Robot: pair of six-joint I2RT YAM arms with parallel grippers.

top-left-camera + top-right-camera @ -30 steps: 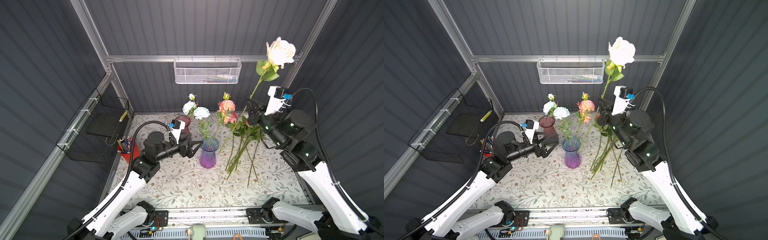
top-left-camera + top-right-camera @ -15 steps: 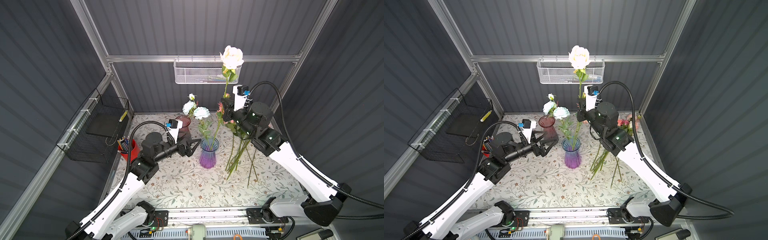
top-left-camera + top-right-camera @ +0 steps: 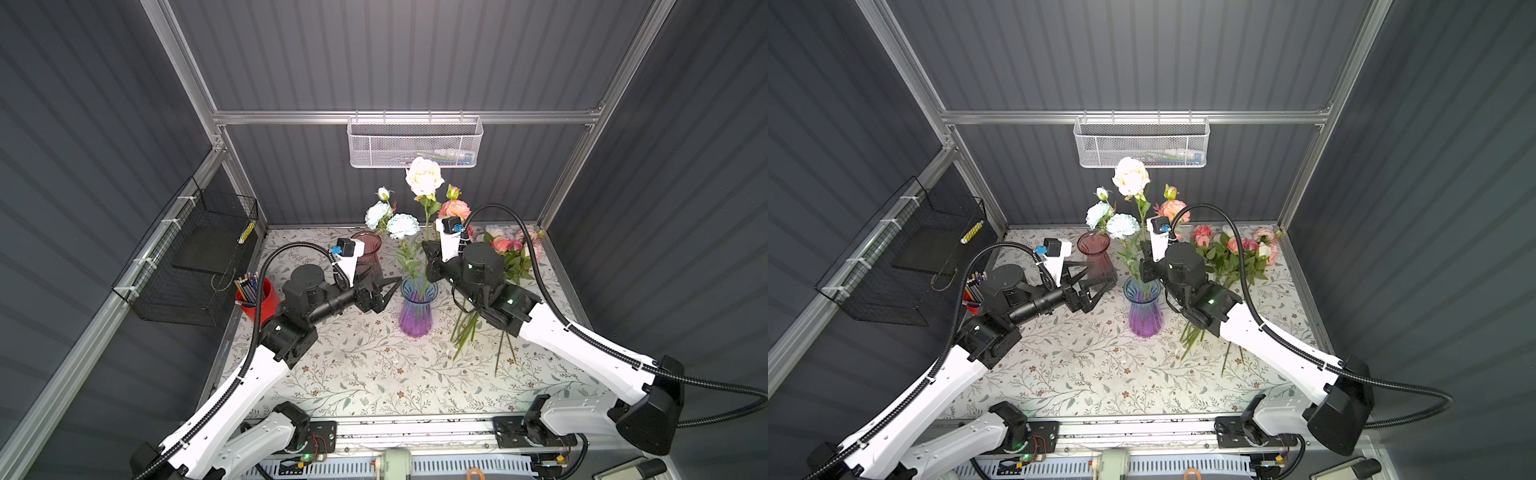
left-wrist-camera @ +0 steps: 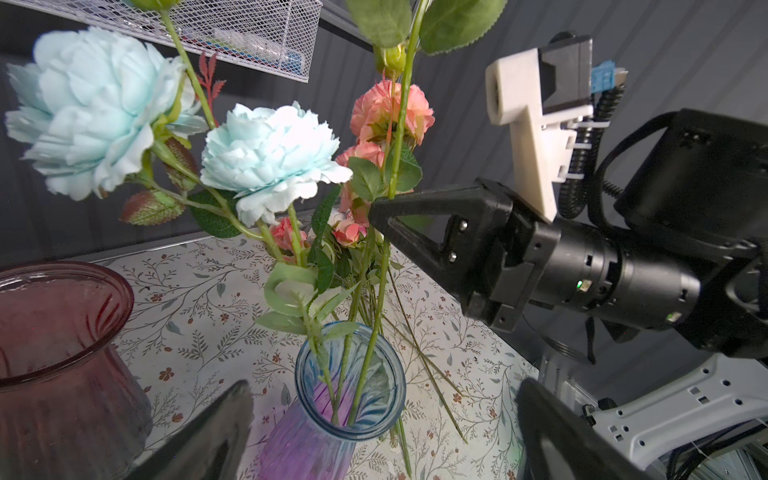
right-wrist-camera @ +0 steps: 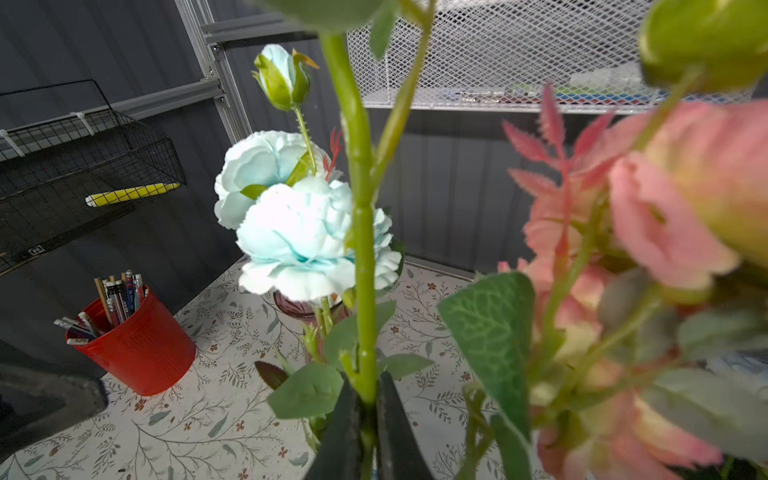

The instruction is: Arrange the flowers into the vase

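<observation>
A ribbed blue-and-purple vase stands mid-table with a pale blue flower branch in it. My right gripper is shut on the green stem of a tall white rose. It holds the rose upright just above the rim, with the stem's lower end inside the vase. My left gripper stands open just left of the vase, with nothing between its fingers. More flowers lie at the back right.
An empty dark red vase stands behind my left gripper. Coral heads rise behind the right wrist. A red pencil cup, a black wire basket and a white mesh basket line the left side and back.
My right arm swung the white rose leftwards from above the flower pile and lowered it, so its stem now stands in the blue vase. The left arm stayed put.
</observation>
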